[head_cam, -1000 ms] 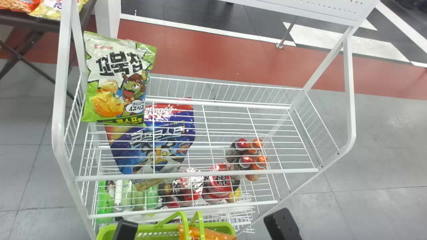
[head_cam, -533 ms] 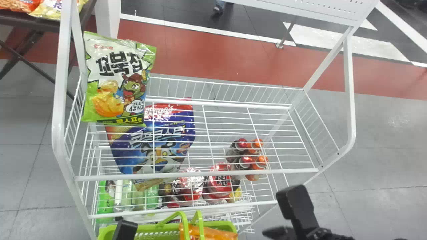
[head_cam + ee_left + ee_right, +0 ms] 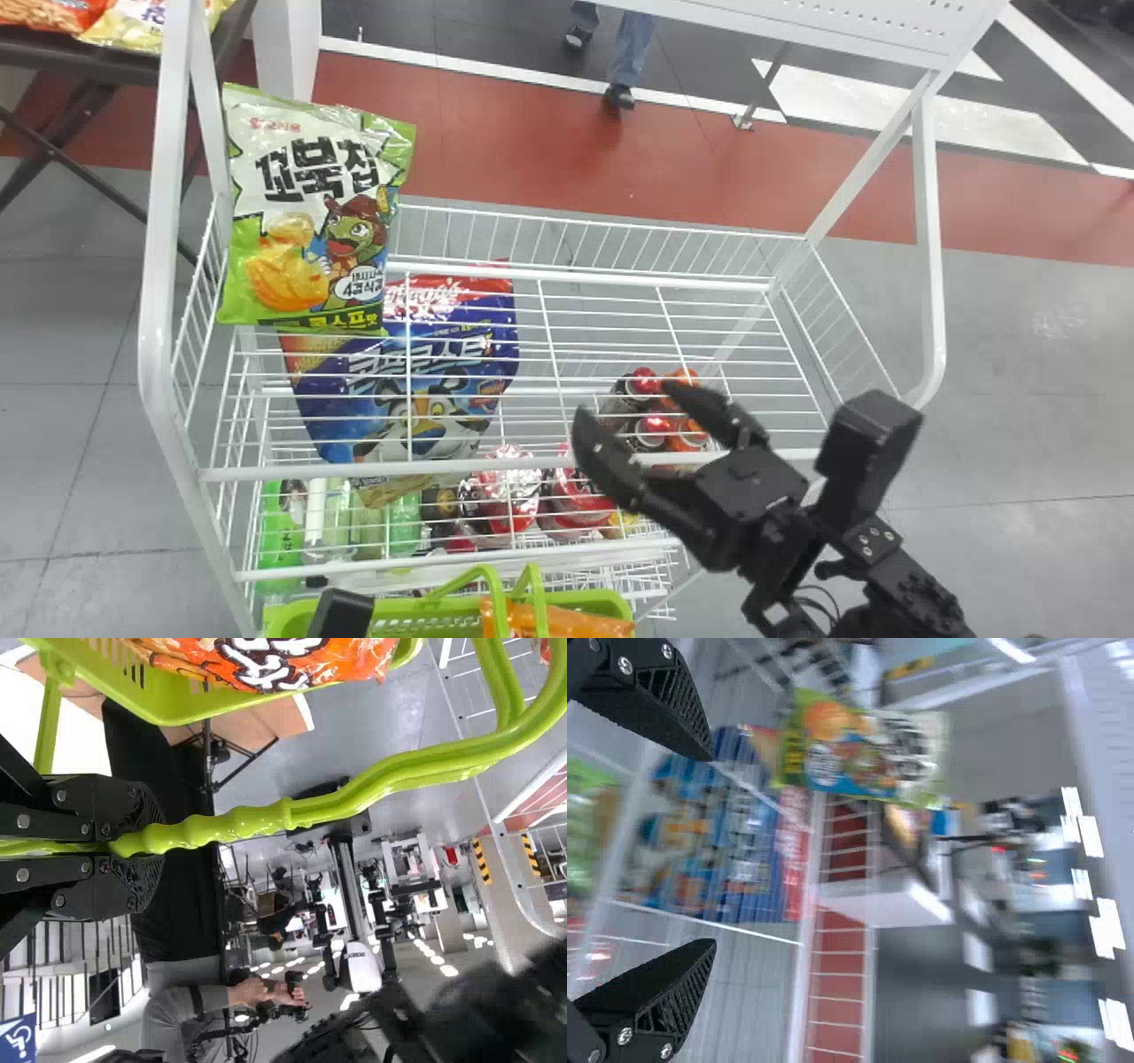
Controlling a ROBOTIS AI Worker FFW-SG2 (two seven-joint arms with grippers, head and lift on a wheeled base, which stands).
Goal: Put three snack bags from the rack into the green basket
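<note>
Spread wide, the right hand (image 3: 625, 400) is above the rack (image 3: 354, 469), with the green snack bag (image 3: 301, 213) ahead and to its left. The left hand (image 3: 341, 613) grips the green basket (image 3: 399, 606) by its handle; an orange bag (image 3: 576, 624) lies inside, rightward of that hand.

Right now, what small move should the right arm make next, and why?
Probably ease the right gripper leftward, jaws apart, toward the green-and-white snack bag. Those jaws are open and empty, and the bag is at the rack's left end, off to the gripper's left. The left gripper holds the green basket's handle.
</note>
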